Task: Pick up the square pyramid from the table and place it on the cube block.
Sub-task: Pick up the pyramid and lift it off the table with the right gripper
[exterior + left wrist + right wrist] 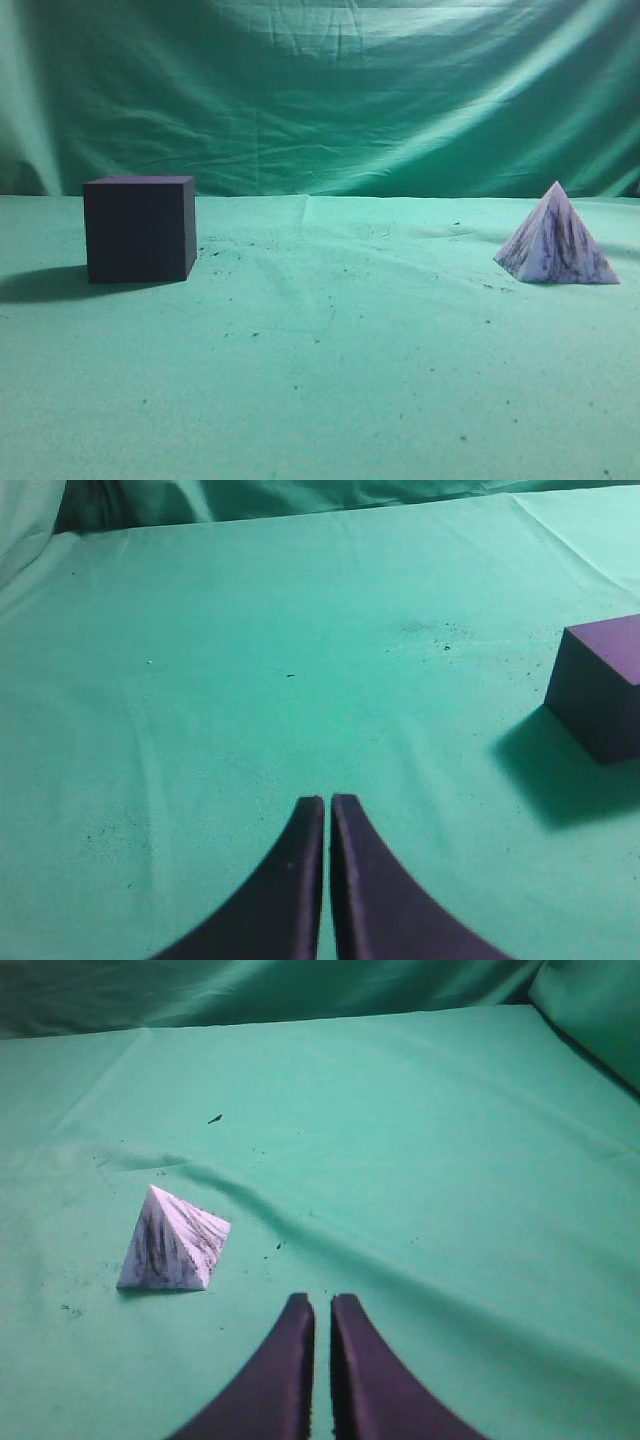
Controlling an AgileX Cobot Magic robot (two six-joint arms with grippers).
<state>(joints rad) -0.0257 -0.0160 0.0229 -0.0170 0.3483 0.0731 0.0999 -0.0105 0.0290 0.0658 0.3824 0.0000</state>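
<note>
Marbled pyramid (556, 242), matte cube (138, 229), speckled cloth (330, 380).

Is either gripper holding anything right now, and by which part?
Nothing held. Left gripper and right gripper are shut on nothing; square pyramid sits on the table.

Green cloth backdrop (320, 90) across the upper half of the frame, creased and draped, brighter toward the upper right, darker at the left edge. Below it, more green cloth lying flat, wrinkled and speckled with dark flecks.
</note>
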